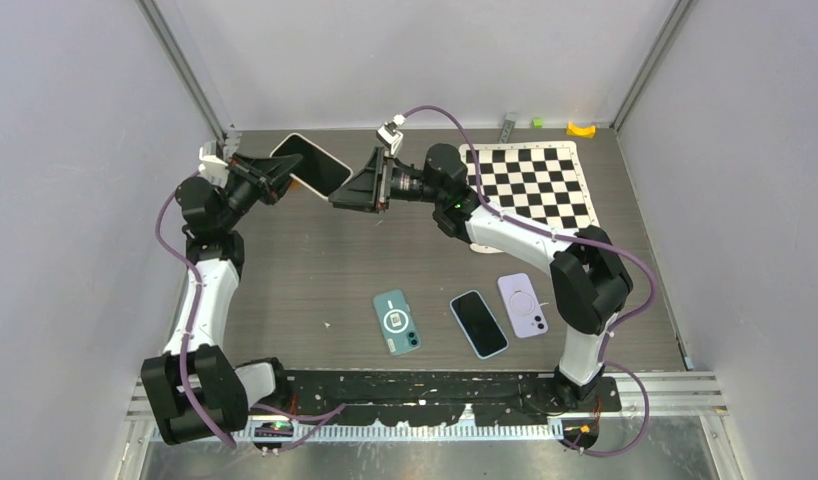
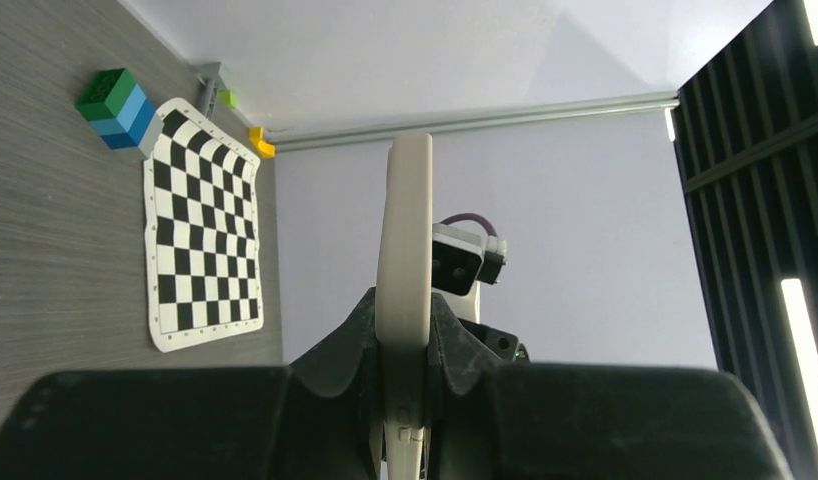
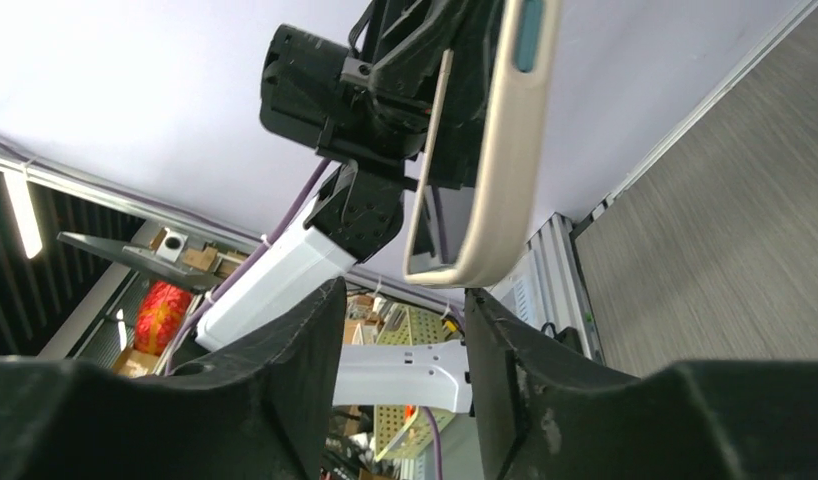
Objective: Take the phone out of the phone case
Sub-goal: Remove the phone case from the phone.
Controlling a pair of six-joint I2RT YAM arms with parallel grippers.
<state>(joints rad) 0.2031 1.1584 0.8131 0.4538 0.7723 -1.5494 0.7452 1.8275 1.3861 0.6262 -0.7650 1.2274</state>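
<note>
Phone (image 1: 315, 166): dark screen, seated inside its case, held up above the rear left part of the table (image 1: 315, 270)
Phone case (image 3: 495, 150): cream-coloured, its rim wrapped round all of the screen that shows; from the left wrist view only its thin edge shows, standing upright
Left gripper (image 2: 405, 322): pressed together on the phone case, one finger on the front and one on the back, pinching it at one end
Right gripper (image 3: 400, 300): jaws spread, aimed at the free end of the phone case; that end hangs just past the fingertips, in line with the gap, and neither finger touches it
Arms: both reach up and inward, so the two grippers face each other with the phone between them
Teal phone (image 1: 396, 321): flat on the table near the front, back up, with a white ring on it
Black phone (image 1: 478, 323): flat, screen up, just right of the teal phone
Lilac phone (image 1: 522, 304): flat, back up, just right of the black phone, close beside it
Checkerboard mat (image 1: 530, 183): flat at the rear right of the table, partly covered by the right arm
Blocks (image 2: 118, 107): green and blue stack beside the mat's edge, seen only from the left wrist
Yellow piece (image 1: 581, 129): at the rear right corner by the wall
Green piece (image 1: 535, 122): small, at the back wall, left of the yellow piece
</note>
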